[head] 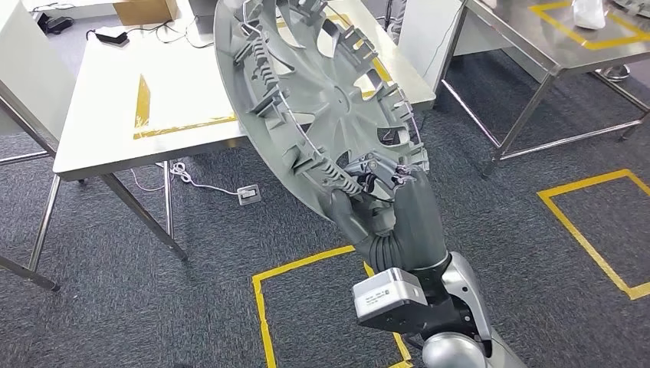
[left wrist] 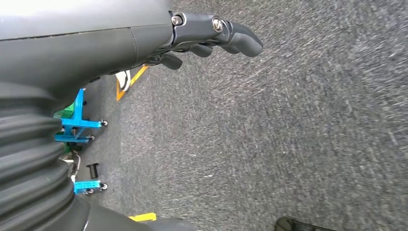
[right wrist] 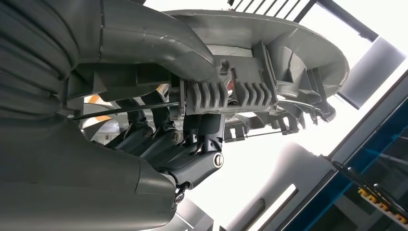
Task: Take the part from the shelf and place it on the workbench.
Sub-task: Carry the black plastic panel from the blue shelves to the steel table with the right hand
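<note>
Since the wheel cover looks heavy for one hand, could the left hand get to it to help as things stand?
Probably not right away: the left hand hangs empty over the carpet, while the right hand alone holds the wheel cover raised.

The part [head: 306, 92] looks like moulded grey plastic, matt, with ribbed clips and a thin wire ring of bare metal along its rim. The right hand [head: 383, 207] gripping it has dark matt plastic fingers with bright metal screws, a ribbed rubbery wrist cover and a silver, satin-finished forearm. The left hand [left wrist: 211, 36] shows the same smooth dark casing. The workbench [head: 107, 107] top is smooth, pale and slightly glossy on brushed metal legs. The floor [head: 153, 291] is rough grey carpet with glossy yellow tape [head: 264, 307].
</note>
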`<act>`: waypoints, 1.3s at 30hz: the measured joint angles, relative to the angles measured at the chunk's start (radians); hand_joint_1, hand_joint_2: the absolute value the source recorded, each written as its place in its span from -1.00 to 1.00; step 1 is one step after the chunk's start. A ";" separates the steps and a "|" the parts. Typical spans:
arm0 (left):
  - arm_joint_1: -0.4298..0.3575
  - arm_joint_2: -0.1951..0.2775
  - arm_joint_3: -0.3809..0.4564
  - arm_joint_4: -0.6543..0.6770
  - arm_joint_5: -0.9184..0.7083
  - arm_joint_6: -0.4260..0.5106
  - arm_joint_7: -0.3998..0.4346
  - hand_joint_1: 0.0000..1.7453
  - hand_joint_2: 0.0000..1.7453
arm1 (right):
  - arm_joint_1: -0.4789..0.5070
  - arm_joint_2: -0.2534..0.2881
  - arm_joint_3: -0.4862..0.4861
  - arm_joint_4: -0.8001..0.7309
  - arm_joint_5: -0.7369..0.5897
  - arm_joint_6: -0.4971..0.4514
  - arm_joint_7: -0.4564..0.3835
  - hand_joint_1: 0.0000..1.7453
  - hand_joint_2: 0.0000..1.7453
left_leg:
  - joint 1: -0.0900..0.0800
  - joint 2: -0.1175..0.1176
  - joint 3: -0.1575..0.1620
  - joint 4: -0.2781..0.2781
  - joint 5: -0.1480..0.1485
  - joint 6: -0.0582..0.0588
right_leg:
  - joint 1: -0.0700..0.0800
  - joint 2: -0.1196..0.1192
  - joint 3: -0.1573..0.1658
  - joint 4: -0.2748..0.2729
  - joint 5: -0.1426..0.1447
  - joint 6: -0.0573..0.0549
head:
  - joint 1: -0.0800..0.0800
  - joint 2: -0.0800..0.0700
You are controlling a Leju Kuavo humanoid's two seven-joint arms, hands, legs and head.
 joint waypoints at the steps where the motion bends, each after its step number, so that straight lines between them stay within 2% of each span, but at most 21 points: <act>1: 0.001 0.000 0.001 0.000 0.001 0.000 -0.001 -1.00 1.00 | 0.002 0.000 0.001 0.000 0.002 0.002 0.001 1.00 1.00 | 0.000 -0.001 0.008 0.001 -0.010 -0.004 | 0.000 -0.001 0.025 -0.072 0.046 -0.002 | 0.000 0.000; 3: 0.000 0.001 0.002 0.001 0.003 0.000 0.001 -1.00 1.00 | 0.005 0.003 0.004 -0.002 0.007 0.004 0.003 1.00 1.00 | -0.003 -0.003 0.015 0.005 -0.026 -0.015 | 0.002 -0.001 0.065 -0.176 0.089 -0.012 | 0.001 0.000; 6: -0.001 0.003 0.003 0.000 0.005 0.000 0.010 -1.00 1.00 | 0.007 0.016 0.007 -0.004 0.014 0.009 0.008 1.00 1.00 | -0.005 -0.003 0.021 -0.002 -0.036 -0.033 | 0.004 0.002 0.076 -0.196 0.078 -0.032 | -0.001 0.000; 8: -0.002 0.003 0.004 0.000 0.005 0.000 0.012 -1.00 1.00 | 0.007 0.026 0.008 -0.009 0.020 0.013 0.018 1.00 1.00 | -0.004 0.000 0.015 0.027 -0.054 -0.045 | 0.001 0.002 0.089 -0.203 0.071 -0.046 | -0.004 0.000; 9: -0.003 0.003 0.004 -0.001 0.004 0.000 0.013 -1.00 1.00 | 0.007 0.031 0.008 -0.013 0.023 0.016 0.023 1.00 1.00 | -0.003 0.002 -0.006 0.072 -0.074 -0.049 | -0.001 0.000 0.097 -0.206 0.068 -0.052 | -0.006 0.000; 11: -0.003 0.002 0.003 -0.001 0.000 -0.001 0.013 -1.00 1.00 | 0.007 0.037 0.009 -0.020 0.029 0.022 0.031 1.00 1.00 | -0.003 0.003 -0.087 0.210 -0.122 -0.053 | 0.000 -0.001 0.107 -0.206 0.057 -0.059 | -0.009 0.000; 12: -0.001 0.002 0.003 0.000 -0.002 -0.001 0.013 -1.00 1.00 | 0.007 0.038 0.009 -0.023 0.030 0.024 0.034 1.00 1.00 | -0.002 0.003 -0.127 0.265 -0.130 -0.054 | 0.001 0.000 0.114 -0.206 0.050 -0.060 | -0.009 0.000; 13: 0.000 0.002 0.003 0.000 -0.004 -0.001 0.014 -1.00 1.00 | 0.008 0.038 0.009 -0.026 0.031 0.025 0.038 1.00 1.00 | -0.002 0.003 -0.153 0.290 -0.118 -0.054 | 0.001 0.002 0.123 -0.206 0.043 -0.060 | -0.009 0.000; 14: 0.001 0.002 0.003 0.000 -0.006 -0.001 0.014 -1.00 1.00 | 0.010 0.038 0.009 -0.028 0.032 0.025 0.041 1.00 1.00 | -0.002 0.003 -0.158 0.273 -0.084 -0.052 | 0.002 0.003 0.134 -0.206 0.036 -0.059 | -0.009 0.000; 16: 0.002 0.002 0.003 0.000 -0.011 -0.001 0.015 -1.00 1.00 | 0.013 0.038 0.006 -0.035 0.033 0.025 0.044 1.00 1.00 | -0.003 0.003 -0.121 0.146 0.013 -0.045 | 0.002 0.005 0.158 -0.206 0.018 -0.055 | -0.009 0.000; 18: 0.001 0.002 0.003 0.000 -0.018 -0.001 0.015 -1.00 1.00 | 0.015 0.038 0.003 -0.041 0.036 0.023 0.043 1.00 1.00 | -0.007 0.004 -0.075 0.038 0.059 -0.035 | 0.004 0.006 0.171 -0.206 0.003 -0.046 | -0.010 0.000; 20: -0.001 0.001 0.003 0.001 -0.023 -0.001 0.016 -1.00 1.00 | 0.017 0.038 -0.004 -0.045 0.038 0.019 0.041 1.00 1.00 | -0.013 0.004 -0.061 0.015 0.049 -0.024 | 0.005 0.007 0.174 -0.210 -0.004 -0.034 | -0.009 0.000; 23: -0.004 -0.003 0.004 -0.001 -0.026 -0.001 0.020 -1.00 1.00 | 0.022 0.034 -0.018 -0.050 0.039 0.014 0.035 1.00 1.00 | -0.006 0.004 -0.047 0.003 0.042 -0.006 | 0.005 0.003 0.173 -0.191 -0.020 -0.015 | -0.006 0.000; 25: -0.009 -0.005 0.004 -0.003 -0.028 -0.001 0.024 -1.00 1.00 | 0.024 0.030 -0.027 -0.051 0.038 0.011 0.027 1.00 1.00 | -0.003 0.004 -0.036 -0.004 0.037 0.005 | 0.004 0.001 0.118 -0.086 -0.063 -0.006 | -0.001 0.000; 27: -0.013 -0.006 0.004 -0.004 -0.028 -0.001 0.026 -1.00 1.00 | 0.026 0.027 -0.033 -0.051 0.037 0.009 0.021 1.00 1.00 | -0.003 0.004 -0.028 -0.003 0.027 0.008 | 0.003 0.001 0.025 0.051 -0.103 0.000 | 0.001 0.000; 28: -0.014 -0.006 0.004 -0.004 -0.028 -0.001 0.027 -1.00 1.00 | 0.028 0.026 -0.035 -0.050 0.037 0.009 0.019 1.00 1.00 | -0.003 0.004 -0.023 -0.002 0.020 0.007 | 0.003 0.001 -0.005 0.081 -0.096 0.001 | 0.001 0.000; 29: -0.014 -0.007 0.004 -0.005 -0.028 -0.001 0.028 -1.00 1.00 | 0.030 0.025 -0.037 -0.050 0.037 0.009 0.017 1.00 1.00 | -0.003 0.004 -0.015 -0.001 0.013 0.006 | 0.002 0.001 -0.015 0.070 -0.066 0.001 | 0.001 0.000; 31: -0.015 -0.008 0.004 -0.005 -0.028 -0.001 0.029 -1.00 1.00 | 0.032 0.024 -0.040 -0.050 0.037 0.010 0.014 1.00 1.00 | -0.002 0.002 0.005 0.002 -0.004 0.001 | 0.001 0.000 0.022 -0.058 0.033 -0.003 | 0.002 0.000; 33: -0.018 -0.008 0.004 -0.005 -0.027 -0.001 0.029 -1.00 1.00 | 0.031 0.024 -0.043 -0.048 0.038 0.011 0.010 1.00 1.00 | -0.006 0.001 0.017 0.004 -0.021 -0.009 | 0.004 -0.001 0.069 -0.172 0.082 -0.010 | 0.002 0.000; 37: -0.022 -0.008 0.005 -0.006 -0.023 -0.001 0.027 -1.00 1.00 | 0.029 0.023 -0.044 -0.046 0.038 0.014 0.004 1.00 1.00 | -0.008 0.002 0.028 -0.004 -0.038 -0.033 | 0.006 0.002 0.091 -0.202 0.070 -0.037 | -0.001 0.000; 39: -0.023 -0.008 0.005 -0.006 -0.021 -0.001 0.025 -1.00 1.00 | 0.028 0.023 -0.044 -0.046 0.038 0.015 0.004 1.00 1.00 | -0.007 0.004 0.012 0.045 -0.065 -0.043 | 0.002 0.002 0.104 -0.208 0.065 -0.050 | -0.004 0.000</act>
